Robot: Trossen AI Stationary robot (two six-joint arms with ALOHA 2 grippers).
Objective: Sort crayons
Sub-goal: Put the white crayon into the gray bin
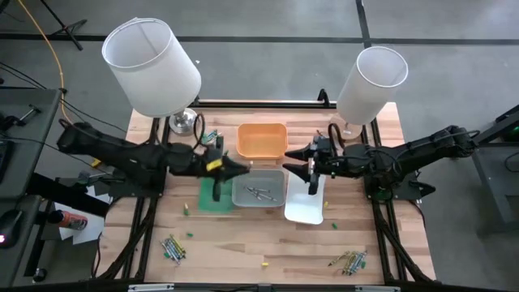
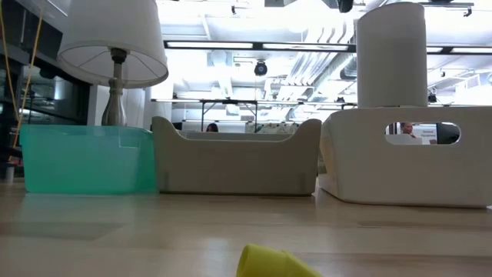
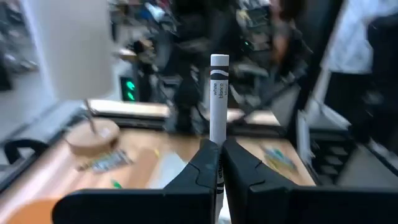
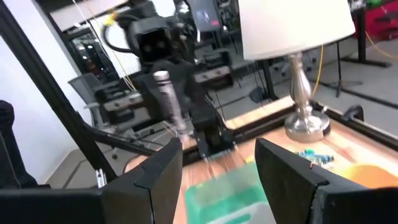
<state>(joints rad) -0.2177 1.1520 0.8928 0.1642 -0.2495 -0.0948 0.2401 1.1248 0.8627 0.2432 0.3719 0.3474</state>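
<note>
My left gripper [image 1: 245, 168] hovers above the trays at mid-table, shut on a grey-white crayon [image 3: 219, 93]. The crayon also shows in the right wrist view [image 4: 166, 102]. My right gripper [image 1: 294, 160] faces it from the right, open and empty, also raised [image 4: 217, 165]. Below them stand the green tray [image 1: 212, 197], the grey tray [image 1: 259, 188] with a few crayons lying in it, the white tray [image 1: 306, 206] and the orange tray [image 1: 262, 139]. Loose crayons lie in heaps near the front edge [image 1: 173, 247] [image 1: 350, 261]. My left gripper pinches the crayon's lower part [image 3: 218, 144] between its two fingertips. The fingers come level from the table's left and lie across the crayon. The crayon stands about upright, most of its length rising above the fingers, lifted clear of table and trays.
Two white-shaded lamps stand at the far corners [image 1: 154, 65] [image 1: 369, 81]. Single crayons lie on the wood: a yellow one near the front [image 1: 263, 264] [image 2: 269, 263], green ones [image 1: 186, 212] [image 1: 332, 225]. A bare strip of table runs between the trays and the front heaps.
</note>
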